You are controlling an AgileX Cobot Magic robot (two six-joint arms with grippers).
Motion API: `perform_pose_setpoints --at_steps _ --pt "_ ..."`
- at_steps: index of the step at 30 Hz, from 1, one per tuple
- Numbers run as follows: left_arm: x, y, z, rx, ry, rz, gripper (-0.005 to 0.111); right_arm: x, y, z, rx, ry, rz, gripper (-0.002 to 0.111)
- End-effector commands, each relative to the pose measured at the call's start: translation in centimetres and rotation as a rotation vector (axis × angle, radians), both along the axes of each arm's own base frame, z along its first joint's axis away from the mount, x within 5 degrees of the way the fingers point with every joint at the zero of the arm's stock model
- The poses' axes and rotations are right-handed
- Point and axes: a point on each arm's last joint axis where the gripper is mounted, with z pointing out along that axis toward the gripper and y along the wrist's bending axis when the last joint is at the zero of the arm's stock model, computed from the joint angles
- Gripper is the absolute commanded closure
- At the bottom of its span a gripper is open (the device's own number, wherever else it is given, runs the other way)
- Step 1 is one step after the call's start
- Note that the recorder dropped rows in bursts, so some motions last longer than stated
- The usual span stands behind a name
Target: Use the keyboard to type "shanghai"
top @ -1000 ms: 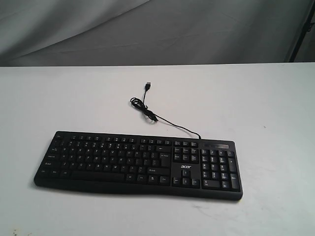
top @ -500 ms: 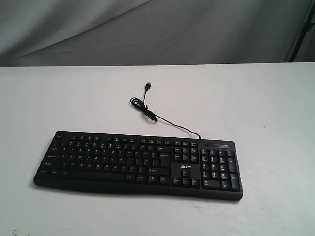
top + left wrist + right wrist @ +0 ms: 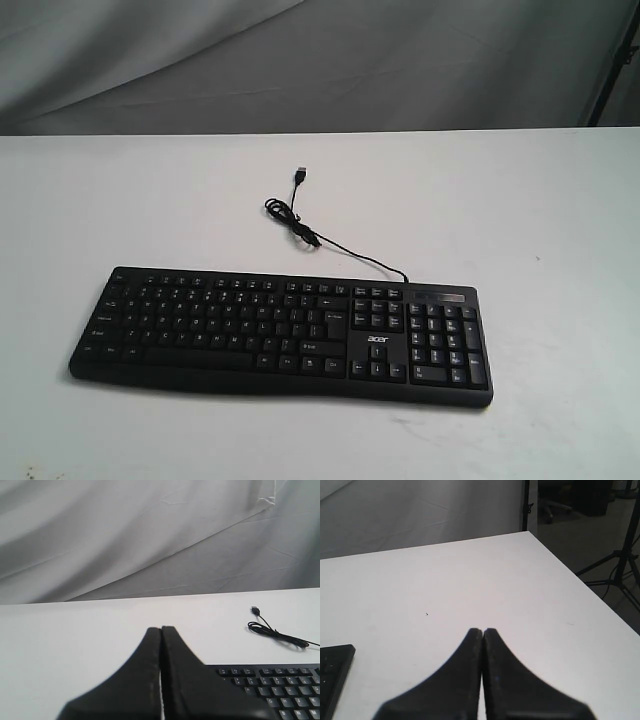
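The keyboard [image 3: 280,335] lies flat on the white desk [image 3: 520,200], its cable [image 3: 314,238] looped on the desk beyond it — left jaws and right jaws are each pressed together, holding nothing.

Cannot read white key legends [image 3: 200,311] on the wide black plastic keyboard [image 3: 280,325] from the exterior view: too small. Cropped in both wrist views, partly hidden behind the black left gripper [image 3: 161,629].
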Motion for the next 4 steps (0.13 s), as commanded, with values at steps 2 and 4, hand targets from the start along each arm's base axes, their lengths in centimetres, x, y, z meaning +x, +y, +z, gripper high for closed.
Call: perform_pose_setpoints --at_steps 2,4 --pt "-0.01 -0.04 0.01 -0.002 -0.007 -0.006 0.107 -0.03 -0.08 -0.08 -0.010 -0.003 -0.010 0.108" --pt "-0.01 -0.04 0.01 -0.002 -0.007 -0.006 0.107 -0.03 -0.08 -0.08 -0.010 -0.003 -0.010 0.108"
